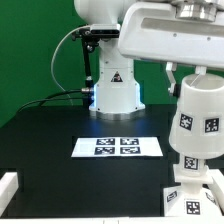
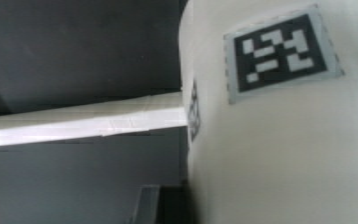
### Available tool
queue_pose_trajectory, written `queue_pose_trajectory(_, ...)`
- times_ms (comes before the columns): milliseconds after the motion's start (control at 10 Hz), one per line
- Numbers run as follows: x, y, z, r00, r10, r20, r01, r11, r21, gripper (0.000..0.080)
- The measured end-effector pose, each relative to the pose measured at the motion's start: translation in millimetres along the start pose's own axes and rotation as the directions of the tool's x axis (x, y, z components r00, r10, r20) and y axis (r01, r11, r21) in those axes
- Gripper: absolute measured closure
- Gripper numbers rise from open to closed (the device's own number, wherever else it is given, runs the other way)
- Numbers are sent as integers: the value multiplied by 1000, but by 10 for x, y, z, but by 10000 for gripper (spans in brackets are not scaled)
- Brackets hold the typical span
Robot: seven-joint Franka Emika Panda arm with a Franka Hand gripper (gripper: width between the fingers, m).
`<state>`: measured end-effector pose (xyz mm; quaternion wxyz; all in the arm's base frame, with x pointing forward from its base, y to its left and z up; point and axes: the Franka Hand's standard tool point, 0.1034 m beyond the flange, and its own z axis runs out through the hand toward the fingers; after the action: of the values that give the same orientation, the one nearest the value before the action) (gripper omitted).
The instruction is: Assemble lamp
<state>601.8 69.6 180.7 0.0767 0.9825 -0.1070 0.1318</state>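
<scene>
Jaws closed right down, fingers almost together; they pinch the wall of the white shade.

Exterior view, left to right:
- low white block at the far-left edge of the black table.
- white robot arm on its pedestal at the back centre, green backdrop behind, black cable looping off toward the exterior view's left.
- marker board, thin flat white sheet with four black-and-white tags, flat on the table in front of the pedestal.
- wide tapered white plastic cone shade on the exterior view's right, upright, two tags on its side, directly under the arm's wrist housing.
- shade sits over the square white plastic block base, tagged, standing on the table near the front edge. Bulb visible between the two.

Wrist view: white shade wall fills most of the frame, very close, one tag facing the camera. Dark table and a blurred pale strip behind it.
</scene>
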Motion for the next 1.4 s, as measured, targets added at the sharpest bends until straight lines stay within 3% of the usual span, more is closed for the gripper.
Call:
queue_pose_trajectory(300, -38, -27, 117, 1000, -3, 2, 3, 1000, 4, 751)
queue_pose_trajectory(400, -43, -32, 121, 1000, 0, 5, 0, 1000, 6, 672)
queue_pose_trajectory(600, -52, -38, 132, 1000, 1, 11, -1, 1000, 12, 396)
queue_pose_trajectory(700, -57, -26, 140, 1000, -9, 18, 9, 1000, 16, 396)
queue_pose_trajectory(800, -58, -28, 124, 1000, -3, 26, 2, 1000, 26, 187)
queue_pose_trajectory(900, -55, -18, 50, 999, -1, 45, 0, 1000, 28, 187)
queue_pose_trajectory(1000, -27, 17, -89, 997, -10, 75, 7, 999, 48, 119)
queue_pose_trajectory(1100, 36, 54, -223, 995, -1, 95, -8, 996, 86, 103)
queue_pose_trajectory(1300, 131, 137, -299, 989, 41, 143, -63, 987, 151, 101)
queue_pose_trajectory(1400, 148, 131, -274, 989, 41, 144, -63, 987, 148, 101)
